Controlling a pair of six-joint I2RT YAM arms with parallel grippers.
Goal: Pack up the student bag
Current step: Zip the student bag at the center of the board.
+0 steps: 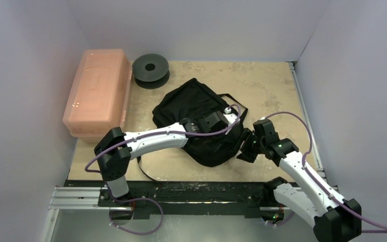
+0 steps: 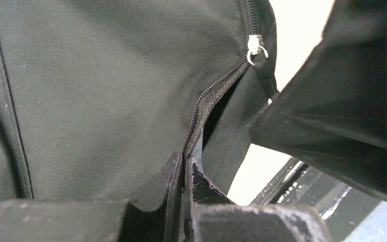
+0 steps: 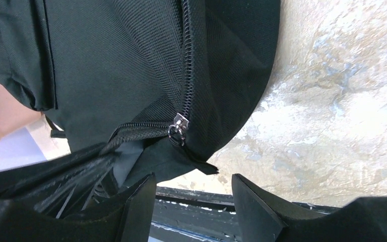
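The student bag (image 1: 194,108), soft black fabric, lies in the middle of the table. My left gripper (image 1: 233,132) reaches across it and is shut on the bag's zip edge (image 2: 194,132); in the left wrist view the jaws (image 2: 187,166) pinch the zipper tape below the silver zip pull (image 2: 256,50). The zip gapes a little beside the pull. My right gripper (image 1: 247,147) stands open at the bag's right near corner. In the right wrist view its fingers (image 3: 194,194) hold nothing, and the zip pull (image 3: 178,128) and a fabric corner hang just above them.
A pink translucent box (image 1: 98,93) stands at the back left, with a black round spool (image 1: 150,68) next to it. A bag strap (image 1: 142,169) loops toward the near edge. The black mounting rail (image 1: 196,194) runs along the front. White walls enclose three sides.
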